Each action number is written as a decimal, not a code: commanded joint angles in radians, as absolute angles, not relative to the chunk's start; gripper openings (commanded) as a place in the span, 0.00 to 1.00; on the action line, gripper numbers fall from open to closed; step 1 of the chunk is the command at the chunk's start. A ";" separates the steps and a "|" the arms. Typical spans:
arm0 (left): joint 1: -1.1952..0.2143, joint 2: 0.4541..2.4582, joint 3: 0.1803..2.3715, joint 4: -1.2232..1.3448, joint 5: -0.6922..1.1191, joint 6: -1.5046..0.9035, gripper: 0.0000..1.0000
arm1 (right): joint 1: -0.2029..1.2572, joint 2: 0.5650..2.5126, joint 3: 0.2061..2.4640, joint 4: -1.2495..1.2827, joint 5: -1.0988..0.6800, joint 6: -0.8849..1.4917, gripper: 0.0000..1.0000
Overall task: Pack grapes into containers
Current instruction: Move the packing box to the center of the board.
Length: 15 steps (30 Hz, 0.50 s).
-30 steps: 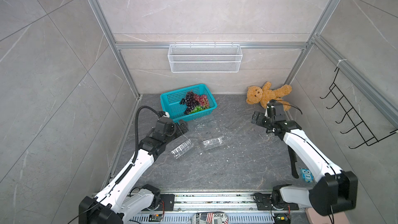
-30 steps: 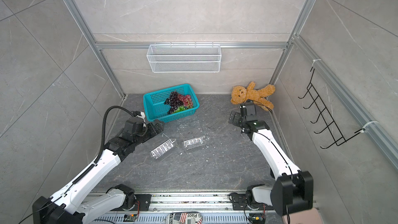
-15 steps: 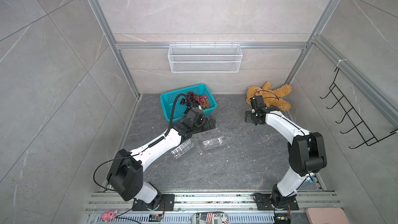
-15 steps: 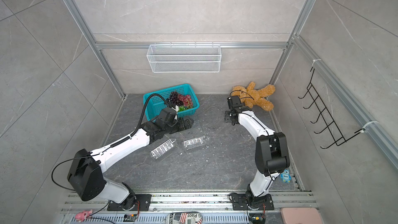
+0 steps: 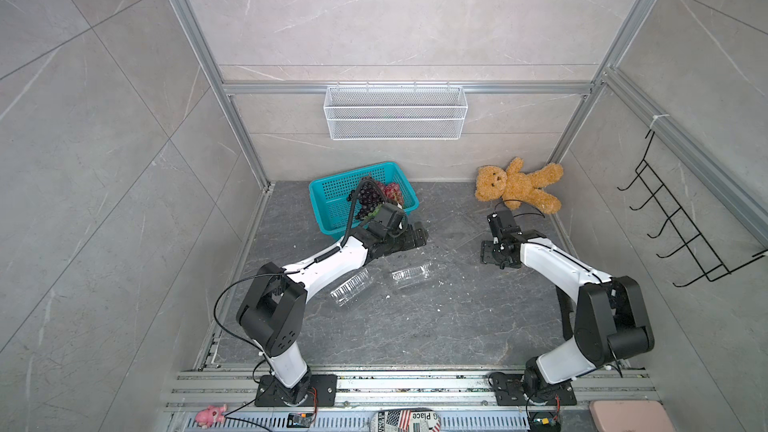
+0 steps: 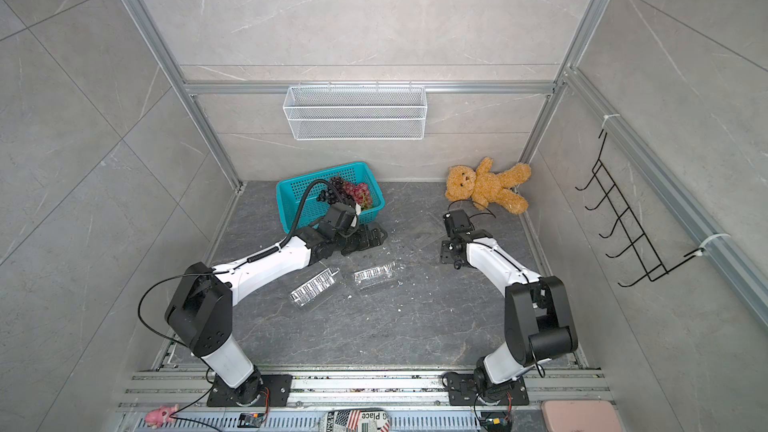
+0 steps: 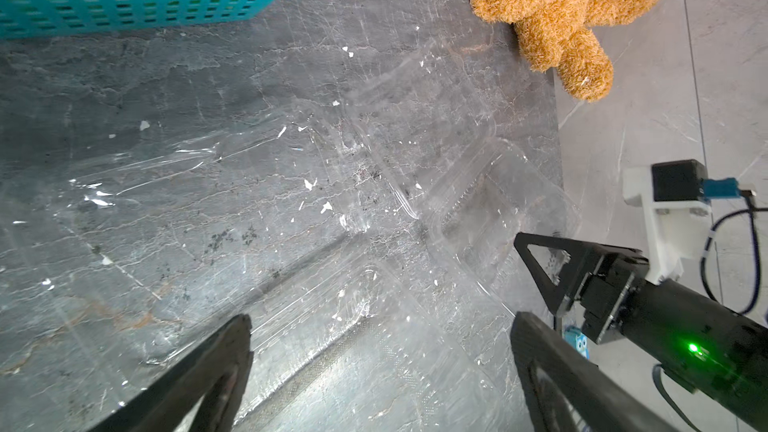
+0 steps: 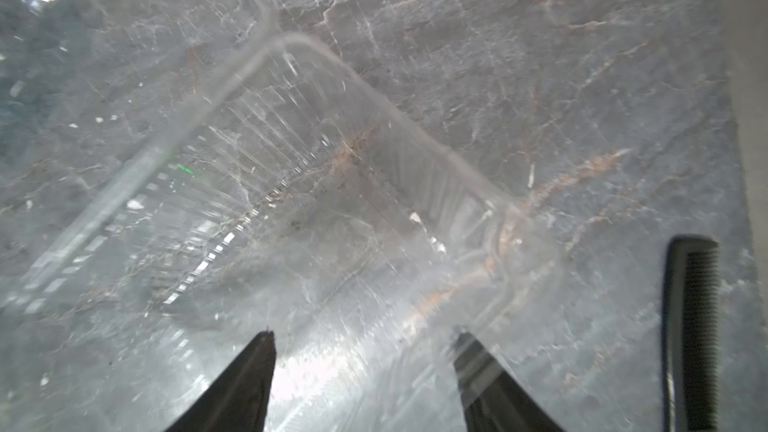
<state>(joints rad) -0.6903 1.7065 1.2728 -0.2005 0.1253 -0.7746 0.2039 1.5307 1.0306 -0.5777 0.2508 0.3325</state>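
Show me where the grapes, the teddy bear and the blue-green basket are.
grapes (image 5: pixel 368 196): in a top view, on the dark bunch.
teddy bear (image 5: pixel 521 187): in a top view, on its belly.
basket (image 5: pixel 340 192): in a top view, on its far wall.

Teal perforated basket (image 5: pixel 332 205), purple and red grapes (image 5: pixel 370 197), tan teddy bear (image 5: pixel 515 187)

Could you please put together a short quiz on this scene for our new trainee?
1. True or false: the grapes lie in the teal basket.
2. The left gripper is: A) open, B) shut on grapes, C) shut on the basket.
3. Fill in: the clear container ahead of the left gripper lies ____.
Key: 1 true; 2 A; 3 open.
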 commanded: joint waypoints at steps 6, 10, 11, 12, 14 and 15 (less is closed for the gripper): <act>-0.693 1.752 1.354 -0.187 0.190 -0.753 1.00 | 0.199 1.456 1.195 -0.737 0.356 0.283 0.87; -0.697 1.764 1.377 -0.202 0.203 -0.755 1.00 | 0.182 1.599 1.412 -0.839 0.351 0.238 0.88; -0.698 1.765 1.384 -0.209 0.205 -0.756 1.00 | 0.181 1.642 1.463 -0.860 0.346 0.221 0.88; -0.699 1.766 1.389 -0.213 0.209 -0.754 1.00 | 0.180 1.680 1.503 -0.878 0.344 0.209 0.87; -0.701 1.766 1.397 -0.220 0.215 -0.752 1.00 | 0.173 1.776 1.593 -0.926 0.339 0.179 0.86; -0.703 1.766 1.403 -0.227 0.220 -0.752 1.00 | 0.169 1.826 1.639 -0.953 0.334 0.164 0.85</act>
<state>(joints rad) -0.6956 1.7702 1.3529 -0.2115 0.1886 -0.7738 0.1768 1.7096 1.5696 -0.8173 0.3302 0.2272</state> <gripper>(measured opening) 0.999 0.854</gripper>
